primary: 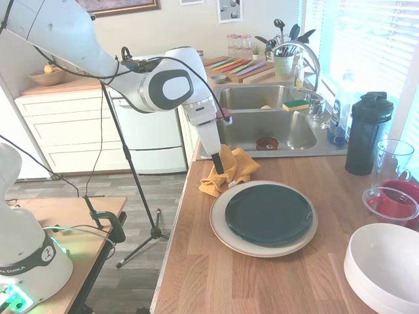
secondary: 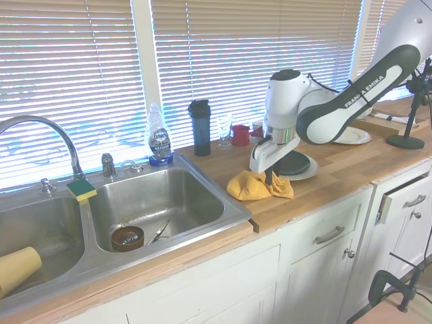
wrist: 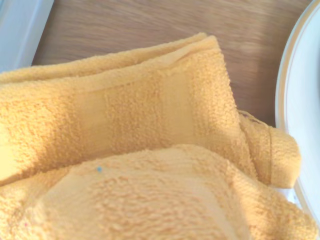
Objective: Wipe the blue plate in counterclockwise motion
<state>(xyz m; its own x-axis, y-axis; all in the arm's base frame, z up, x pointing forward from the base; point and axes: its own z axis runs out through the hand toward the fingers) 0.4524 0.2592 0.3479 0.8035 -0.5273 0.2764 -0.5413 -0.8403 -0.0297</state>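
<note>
Gripper (primary: pixel 218 171) sat buried in the yellow towel (primary: pixel 229 169), its fingers apparently pinched on a fold, though I couldn't see the tips clearly enough to be sure. The towel lay bunched on the wooden counter (primary: pixel 196 261), its edge just touching the beige plate (primary: pixel 222 235). The blue plate (primary: pixel 268 214) rested on that beige one, just beside the cloth, between the sink (secondary: pixel 155 202) and a white bowl (primary: pixel 386 261). My worry: a thin grip might let the towel slip out mid-wipe, or dragging could shove both plates sideways.
</note>
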